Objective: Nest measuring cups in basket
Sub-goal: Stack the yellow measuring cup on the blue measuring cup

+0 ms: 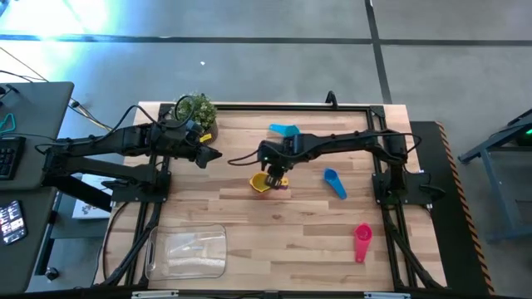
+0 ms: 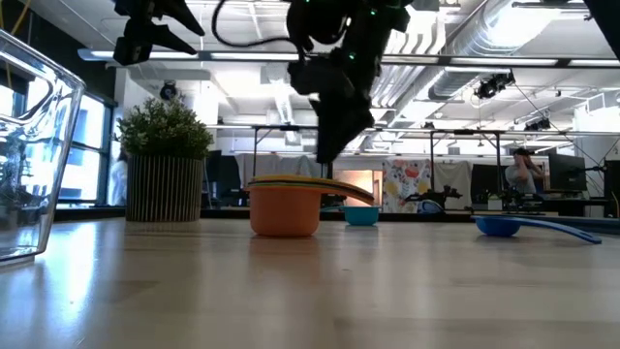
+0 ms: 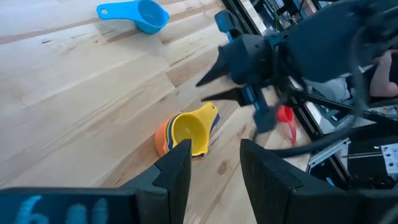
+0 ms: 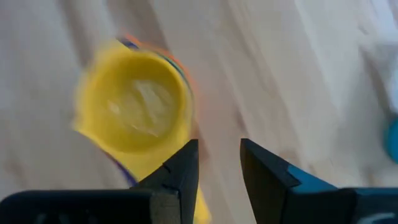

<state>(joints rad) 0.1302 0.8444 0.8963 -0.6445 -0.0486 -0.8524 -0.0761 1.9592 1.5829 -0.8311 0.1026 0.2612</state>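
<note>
Nesting stack (image 1: pixel 263 183), yellow cup uppermost in orange, stood mid-table, well apart from the basket (image 1: pixel 186 252). Right gripper (image 1: pixel 277 176) poised directly above, fingers parted, apparently empty. Left gripper (image 1: pixel 209 154) parked nearby, parted, empty.

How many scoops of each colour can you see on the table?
Yellow, on top of the stack: 1
Orange, the stack's outer cup: 1
Purple, between those two: 1
Light blue: 1
Blue: 1
Pinkish red: 1
Total seen: 6. Other cups may hide inside the stack.
</note>
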